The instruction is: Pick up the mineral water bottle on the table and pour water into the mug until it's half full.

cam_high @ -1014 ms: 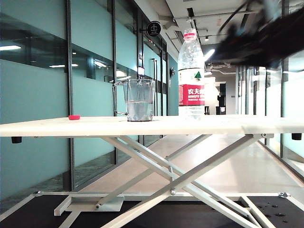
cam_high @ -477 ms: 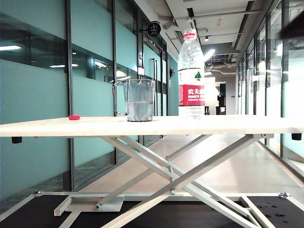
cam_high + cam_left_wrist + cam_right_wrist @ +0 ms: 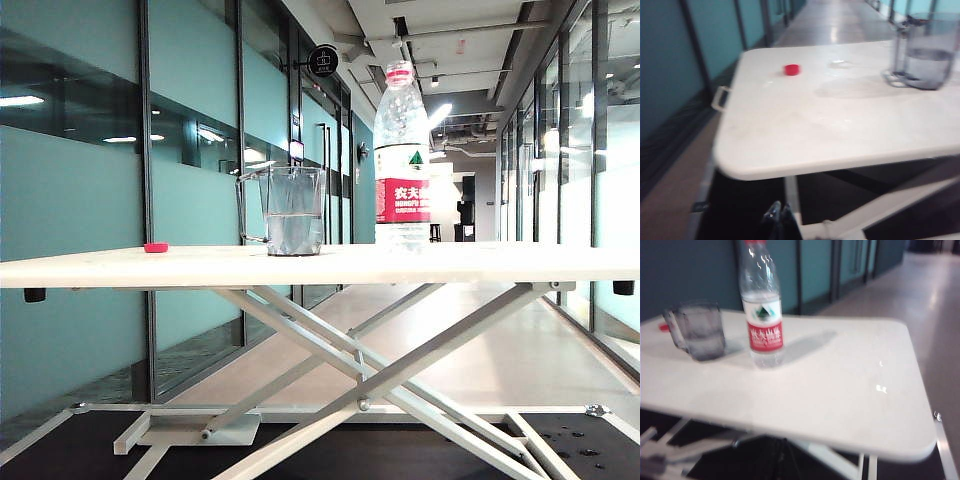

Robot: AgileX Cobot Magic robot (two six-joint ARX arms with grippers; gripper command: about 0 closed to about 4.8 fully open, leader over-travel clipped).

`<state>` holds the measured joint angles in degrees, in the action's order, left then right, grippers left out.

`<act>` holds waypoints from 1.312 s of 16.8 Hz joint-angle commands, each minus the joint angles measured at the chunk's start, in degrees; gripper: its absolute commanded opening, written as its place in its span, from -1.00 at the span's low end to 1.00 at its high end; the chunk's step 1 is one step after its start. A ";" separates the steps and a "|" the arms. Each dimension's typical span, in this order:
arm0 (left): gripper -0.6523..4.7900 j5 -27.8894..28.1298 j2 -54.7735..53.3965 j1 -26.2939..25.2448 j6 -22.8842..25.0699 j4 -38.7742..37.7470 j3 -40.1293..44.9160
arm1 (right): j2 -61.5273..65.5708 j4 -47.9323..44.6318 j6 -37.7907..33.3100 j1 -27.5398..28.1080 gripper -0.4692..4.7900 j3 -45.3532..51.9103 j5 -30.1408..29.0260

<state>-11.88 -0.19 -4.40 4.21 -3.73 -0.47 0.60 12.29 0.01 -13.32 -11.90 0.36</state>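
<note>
The mineral water bottle (image 3: 402,150) stands upright on the white table (image 3: 500,262), with red at its neck and a white-and-red label. Just to its left stands the clear mug (image 3: 293,210), with water (image 3: 293,235) partway up it. Neither gripper shows in the exterior view. In the left wrist view my left gripper (image 3: 780,212) hangs higher than the table's near edge, its fingertips together, far from the mug (image 3: 927,50). My right gripper (image 3: 782,455) is a dark shape higher than the table edge, shut and empty, well short of the bottle (image 3: 762,315) and mug (image 3: 700,332).
A small red cap (image 3: 155,247) lies on the table left of the mug, also visible in the left wrist view as the cap (image 3: 791,69). The rounded table edge (image 3: 815,167) and white scissor legs (image 3: 380,380) lie lower than the grippers.
The right arm, a dark blur at the exterior view's upper right a second ago, has left that view. Bottle, mug and cap stay where they were.
</note>
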 commanded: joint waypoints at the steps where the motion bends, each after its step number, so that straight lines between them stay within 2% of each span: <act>1: -0.78 1.79 0.00 -0.07 -0.17 1.84 -0.11 | -0.63 -2.19 0.02 -0.17 -0.83 2.14 1.25; 3: -0.78 1.79 0.00 -0.04 -0.17 2.82 -0.11 | -0.59 -9.53 -0.02 -0.09 -0.83 6.62 1.18; 4: -0.78 1.77 0.00 -0.04 -0.15 5.33 -0.11 | -0.61 -18.67 -1.36 -0.07 -0.83 11.37 1.07; 8: -0.78 1.75 -0.02 -0.02 -0.15 10.97 -0.11 | -0.44 -18.45 2.75 1.07 -0.83 11.58 4.90; 10: -0.78 1.75 -0.02 -0.02 -0.15 11.08 -0.11 | -0.44 -18.58 3.41 6.05 -0.83 11.58 4.59; 11: -0.78 1.75 -0.02 -0.02 -0.15 11.10 -0.11 | -0.44 -18.62 3.41 7.37 -0.83 11.58 4.02; 15: -0.78 1.79 -0.02 -0.02 -0.13 11.10 -0.11 | -0.46 -20.55 2.97 15.47 -0.83 11.58 -4.20; 22: -0.78 1.60 -0.02 -0.02 -0.15 11.08 -0.11 | -0.44 -20.61 2.99 15.65 -0.82 11.58 -4.31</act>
<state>-10.24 -0.19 -4.40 4.21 6.63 -0.47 0.14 -7.44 3.03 2.31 -0.43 -3.73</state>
